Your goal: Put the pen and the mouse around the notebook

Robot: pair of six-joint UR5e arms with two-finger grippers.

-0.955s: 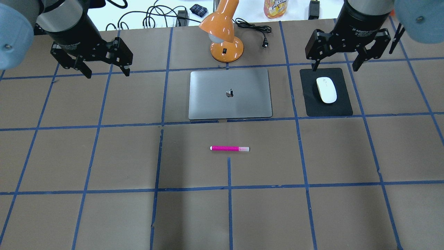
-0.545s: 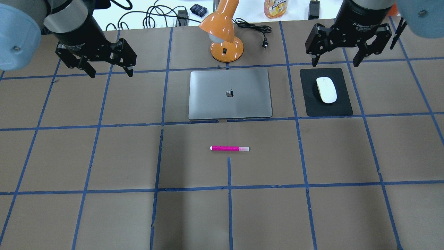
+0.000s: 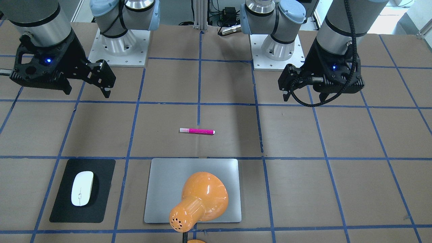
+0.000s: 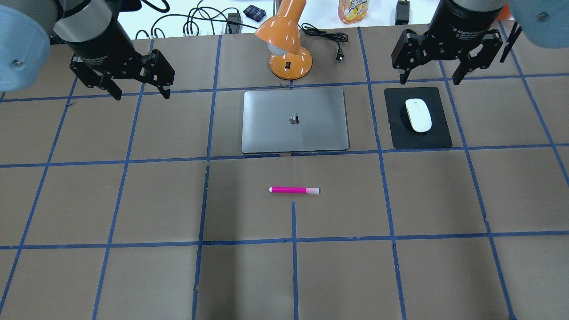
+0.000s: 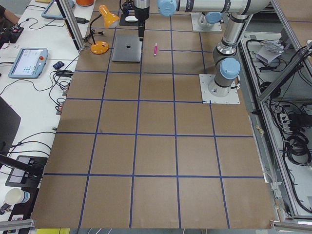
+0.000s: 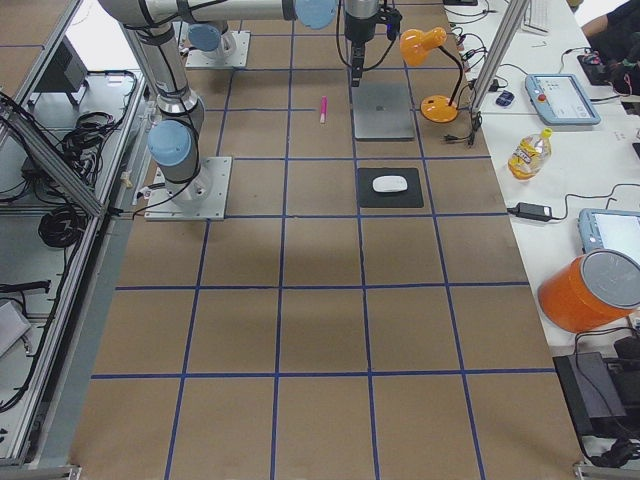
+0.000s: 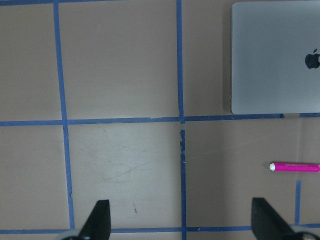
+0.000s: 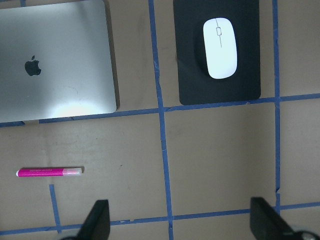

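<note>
The silver-grey notebook [image 4: 295,129] lies closed at the table's far middle. A magenta pen [image 4: 294,190] rests on the table just in front of it, parallel to its near edge. To the notebook's right, the white mouse [image 4: 418,115] sits on a black mat [image 4: 422,140]. My left gripper [image 4: 142,94] hangs open and empty over the table left of the notebook. My right gripper [image 4: 429,82] is open and empty too, above the mat's far edge. The right wrist view holds the mouse [image 8: 220,48], pen [image 8: 49,172] and notebook [image 8: 55,65].
An orange desk lamp [image 4: 286,40] stands just behind the notebook, its head leaning over the notebook in the front view. A black cable with a plug [image 4: 331,40] lies beside the lamp. A bottle [image 4: 353,10] and more cables sit beyond the table's far edge.
The right gripper has drifted slightly toward the far edge and the left gripper slightly to the right. Pen, mouse and notebook have not moved.
</note>
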